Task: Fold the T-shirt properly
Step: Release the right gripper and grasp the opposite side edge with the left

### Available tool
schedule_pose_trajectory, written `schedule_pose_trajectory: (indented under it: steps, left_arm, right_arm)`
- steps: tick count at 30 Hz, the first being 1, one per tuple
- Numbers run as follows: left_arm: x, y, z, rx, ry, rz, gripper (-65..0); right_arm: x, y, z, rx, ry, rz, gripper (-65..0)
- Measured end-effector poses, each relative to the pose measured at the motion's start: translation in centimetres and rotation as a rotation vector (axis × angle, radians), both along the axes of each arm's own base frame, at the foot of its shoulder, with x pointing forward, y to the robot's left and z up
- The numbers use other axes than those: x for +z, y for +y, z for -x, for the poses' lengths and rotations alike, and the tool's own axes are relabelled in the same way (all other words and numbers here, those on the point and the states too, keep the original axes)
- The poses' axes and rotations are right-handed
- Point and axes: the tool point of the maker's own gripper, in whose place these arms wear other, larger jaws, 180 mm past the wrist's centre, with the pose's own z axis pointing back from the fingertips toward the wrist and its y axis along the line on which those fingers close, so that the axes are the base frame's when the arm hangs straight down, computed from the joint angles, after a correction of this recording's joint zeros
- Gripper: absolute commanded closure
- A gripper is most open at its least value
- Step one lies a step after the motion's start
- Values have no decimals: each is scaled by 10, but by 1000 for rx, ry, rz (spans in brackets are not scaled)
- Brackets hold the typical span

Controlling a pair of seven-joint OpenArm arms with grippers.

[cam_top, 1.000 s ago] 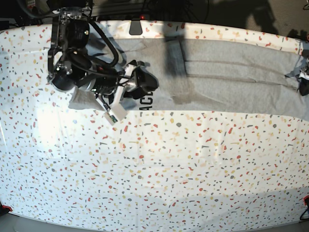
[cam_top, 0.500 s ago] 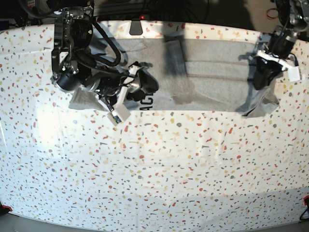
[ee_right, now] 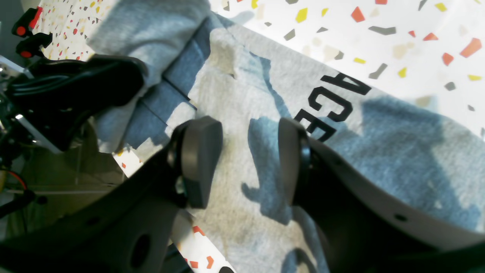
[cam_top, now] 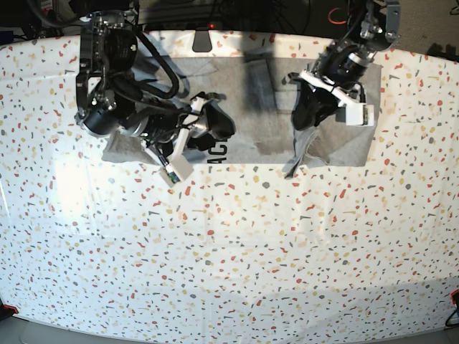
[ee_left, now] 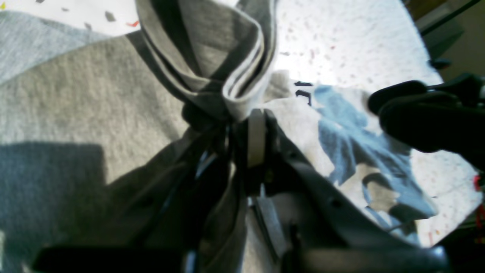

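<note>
The heather-grey T-shirt (cam_top: 265, 107) is lying spread along the far edge of the speckled, terrazzo-patterned surface (cam_top: 237, 251), with its black block lettering (ee_right: 333, 102) showing at the near hem beside the right arm. The left end effector (ee_left: 242, 125) is pinching a gathered bunch of the shirt's fabric, its jaws nearly closed on the cloth, and in the base view that fold is hanging lifted off the surface, doubled over the part of the shirt lying beneath it and casting a dark shadow there. The right end effector (ee_right: 246, 163) is hovering over the printed end of the shirt with its jaws standing wide apart and nothing between them but the flat fabric below; the pads (ee_right: 201, 159) are not touching the cloth. The bulky black right arm (cam_top: 115, 93) is blocking the view of the shirt's sleeve end in the base view, and the left arm (cam_top: 351, 50) is covering the lifted edge. A dark bracket (cam_top: 201, 39) is sitting at the far rim of the surface, beyond the shirt.
</note>
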Motion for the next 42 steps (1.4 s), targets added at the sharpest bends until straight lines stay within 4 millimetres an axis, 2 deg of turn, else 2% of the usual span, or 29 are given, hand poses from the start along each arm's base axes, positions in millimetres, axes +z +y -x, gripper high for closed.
schedule_pose_trajectory:
  steps: [2, 3, 5, 6, 7, 13, 16, 18, 20, 23, 27, 30, 33, 36, 39, 42]
  left_arm:
    - [-1, -10, 0, -40, 9, -12, 0]
    - [-2, -16, 1, -61, 15, -15, -26]
    - [0, -23, 0, -86, 15, -7, -190]
    - [1, -26, 0, -94, 11, -4, -256]
    - [2, -29, 0, -104, 11, -3, -294]
    - [24, -34, -24, -106, -57, 46, -301]
    - [29, -35, -30, -121, -72, 49, -301]
    - [28, -35, -33, -133, -76, 19, -300]
    - [24, -31, -34, -145, -83, -36, -300]
    - [16, -18, -32, -166, -84, -115, -300]
    - [10, 24, -39, -107, -78, -216, -300]
    - [12, 61, -48, -28, -83, -270, -300]
    - [15, 95, -53, 35, -84, -321, -300]
    - [17, 120, -53, 75, -80, -359, -300]
    - [13, 130, -46, 71, -63, -390, -300]
    - [10, 130, -41, 61, -51, -392, -300]
  right_arm:
    - [0, 0, 0, 0, 0, 0, -287]
    - [0, 0, 0, 0, 0, 0, -287]
    - [0, 0, 0, 0, 0, 0, -287]
    - [-1, 0, 1, 2, 4, 4, -287]
    - [-1, 0, 1, 3, 6, 6, -287]
    - [-1, 0, 1, 4, 7, 4, -287]
    - [9, 6, 8, 28, 38, -85, -287]
    - [18, 3, 13, 36, 73, -155, -287]
    - [27, -12, 11, 2, 76, -205, -287]
    - [31, -59, 2, -96, 53, -164, -287]
    - [31, -126, 3, -208, 39, -50, -287]
    - [29, -160, 12, -253, 54, 28, -287]
    - [23, -182, 18, -272, 86, 75, -287]
    - [11, -200, 21, -299, 141, 83, -287]
    - [-8, -219, 25, -340, 222, 78, -287]
    - [-23, -236, 27, -385, 290, 67, -287]
